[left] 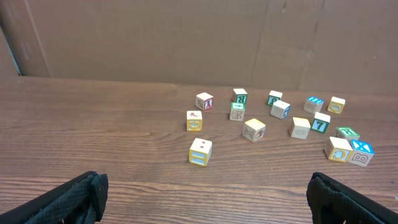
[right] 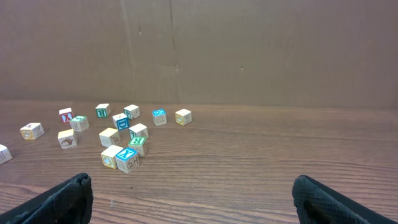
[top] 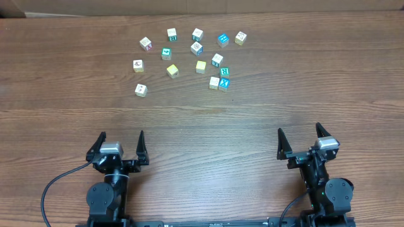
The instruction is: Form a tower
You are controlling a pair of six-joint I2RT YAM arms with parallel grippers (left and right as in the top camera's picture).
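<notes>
On the wooden table (top: 315,82), letter cubes (top: 197,48) lie scattered singly, unstacked; left fingers (top: 141,145) and right fingers (top: 280,142) spread wide, empty.

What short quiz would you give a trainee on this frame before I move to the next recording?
1. True or false: the left gripper and right gripper each grip a cube.
2. The alphabet cubes lie: A) between the grippers, B) scattered on the table's far side, C) in a tray.
3. Which gripper is nearer the cream cube lying closest to the arms?
Key: 1 false, both open and empty; 2 B; 3 left.
</notes>
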